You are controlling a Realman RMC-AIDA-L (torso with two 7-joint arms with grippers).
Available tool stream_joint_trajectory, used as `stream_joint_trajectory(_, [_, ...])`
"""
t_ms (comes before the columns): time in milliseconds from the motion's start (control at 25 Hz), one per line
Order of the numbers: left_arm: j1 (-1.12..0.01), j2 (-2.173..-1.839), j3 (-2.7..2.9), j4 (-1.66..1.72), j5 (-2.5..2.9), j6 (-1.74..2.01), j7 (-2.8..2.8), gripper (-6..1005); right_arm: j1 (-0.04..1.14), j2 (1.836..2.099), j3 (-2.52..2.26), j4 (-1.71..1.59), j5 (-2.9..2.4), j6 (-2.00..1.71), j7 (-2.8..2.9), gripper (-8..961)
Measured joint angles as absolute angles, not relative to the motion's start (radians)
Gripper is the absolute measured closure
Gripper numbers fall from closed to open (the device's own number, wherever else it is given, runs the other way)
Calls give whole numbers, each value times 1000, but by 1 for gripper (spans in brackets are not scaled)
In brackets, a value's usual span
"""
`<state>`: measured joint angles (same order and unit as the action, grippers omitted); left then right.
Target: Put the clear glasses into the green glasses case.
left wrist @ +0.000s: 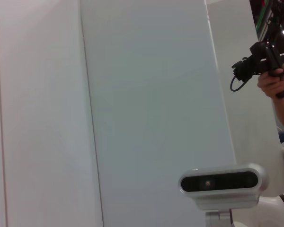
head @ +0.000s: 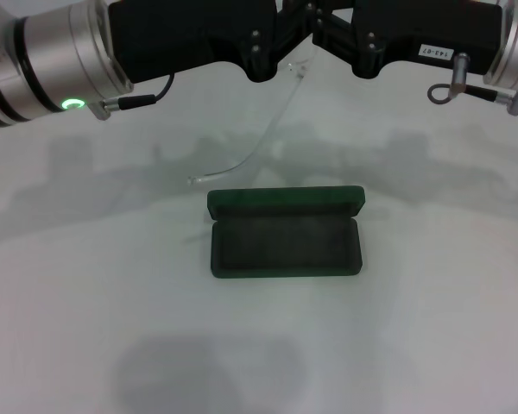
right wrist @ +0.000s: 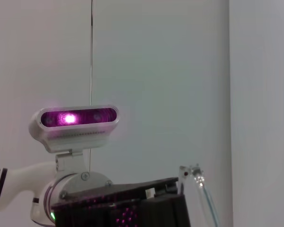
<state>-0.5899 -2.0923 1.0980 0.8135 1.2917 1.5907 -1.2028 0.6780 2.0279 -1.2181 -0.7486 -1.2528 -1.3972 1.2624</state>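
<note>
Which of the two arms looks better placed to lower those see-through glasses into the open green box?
Hard to choose: left gripper and right gripper meet at the clear glasses, raised behind the open green glasses case.

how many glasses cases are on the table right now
1. The green glasses case lies open on the white table, near the middle, lid up at the back. The clear glasses hang above it, between the two grippers. No other case shows.

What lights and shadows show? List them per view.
Head view: green ring glows on the left arm; soft arm shadows fall across the table behind the case. Right wrist view: the camera glows magenta. Left wrist view: even light, no glare.
</note>
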Motion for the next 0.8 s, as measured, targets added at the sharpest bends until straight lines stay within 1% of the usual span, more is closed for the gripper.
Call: stream_joint_trajectory(800, [-575, -2091, 1096, 817, 1291, 1593, -1203, 972, 652, 2027, -1219, -757, -1228, -1408, 1242, 843])
